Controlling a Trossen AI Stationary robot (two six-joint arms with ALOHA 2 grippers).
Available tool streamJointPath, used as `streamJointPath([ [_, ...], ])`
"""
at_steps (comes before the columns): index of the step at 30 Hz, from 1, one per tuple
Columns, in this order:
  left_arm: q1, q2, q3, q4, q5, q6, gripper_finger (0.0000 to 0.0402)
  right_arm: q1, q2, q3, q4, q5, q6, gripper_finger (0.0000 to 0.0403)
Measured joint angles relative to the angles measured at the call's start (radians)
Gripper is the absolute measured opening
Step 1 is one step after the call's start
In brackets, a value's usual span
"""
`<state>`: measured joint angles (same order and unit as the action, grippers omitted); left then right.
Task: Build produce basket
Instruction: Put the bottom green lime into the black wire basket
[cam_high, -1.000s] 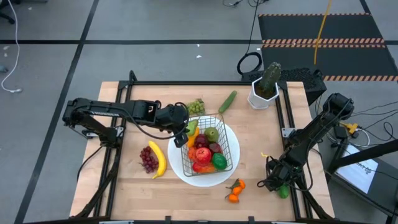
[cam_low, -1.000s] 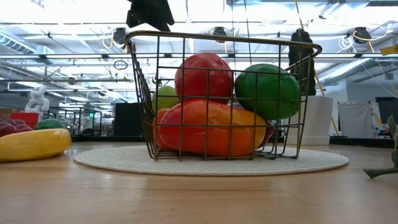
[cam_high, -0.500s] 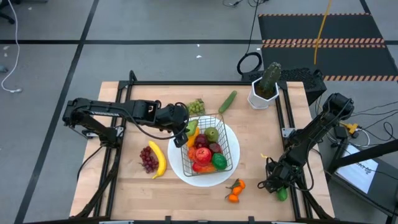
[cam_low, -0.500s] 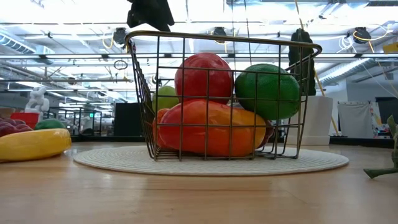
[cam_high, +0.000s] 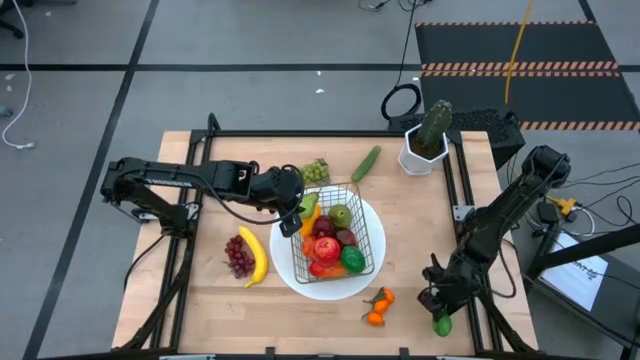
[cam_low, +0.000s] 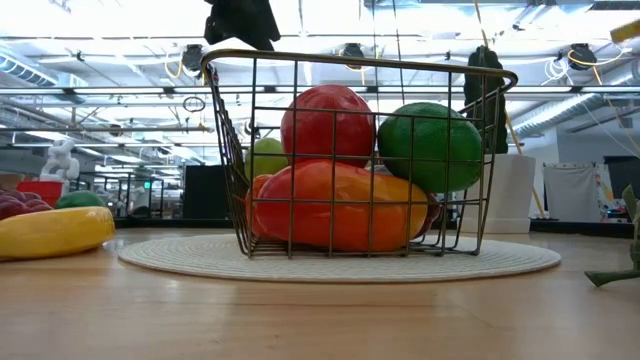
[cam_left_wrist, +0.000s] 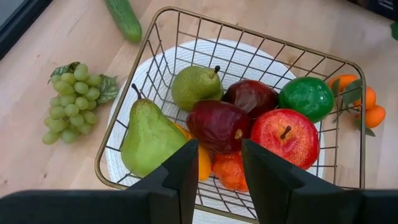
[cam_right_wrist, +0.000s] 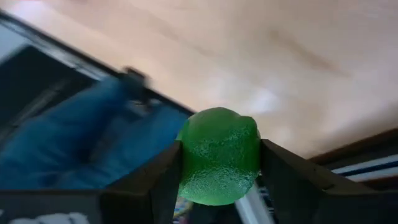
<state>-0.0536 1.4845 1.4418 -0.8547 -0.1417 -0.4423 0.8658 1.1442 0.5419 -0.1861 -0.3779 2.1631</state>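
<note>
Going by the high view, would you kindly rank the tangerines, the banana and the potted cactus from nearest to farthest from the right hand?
Measured from the right hand, which is shut on a lime at the table's near right edge:
1. Tangerines, just to its left.
2. Potted cactus, at the far right corner.
3. Banana, left of the plate.

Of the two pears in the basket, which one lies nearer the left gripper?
The taller, lighter green pear, leaning at the basket edge just ahead of the left gripper. The smaller, darker pear sits deeper inside, beside the dark red apple.

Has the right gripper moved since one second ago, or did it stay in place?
Yes. In the high view the right gripper, shut on a lime, has shifted toward the table's near edge, further from the cactus pot.
</note>
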Motion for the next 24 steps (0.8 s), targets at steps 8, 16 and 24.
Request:
streamJointPath([
  [8,0.0,0.0,0.0,0.0,-0.014,0.002,0.0122,-0.005,-0.128,0.03,-0.007,0.204,0.049,0.0197],
  [16,0.001,0.0,0.0,0.0,-0.016,0.002,0.0122,-0.066,-0.136,0.127,-0.035,0.335,-0.053,0.0196],
  [24,0.008,0.0,0.0,0.003,-0.017,-0.006,0.0122,-0.133,-0.138,0.199,-0.017,0.515,-0.2,0.0196],
])
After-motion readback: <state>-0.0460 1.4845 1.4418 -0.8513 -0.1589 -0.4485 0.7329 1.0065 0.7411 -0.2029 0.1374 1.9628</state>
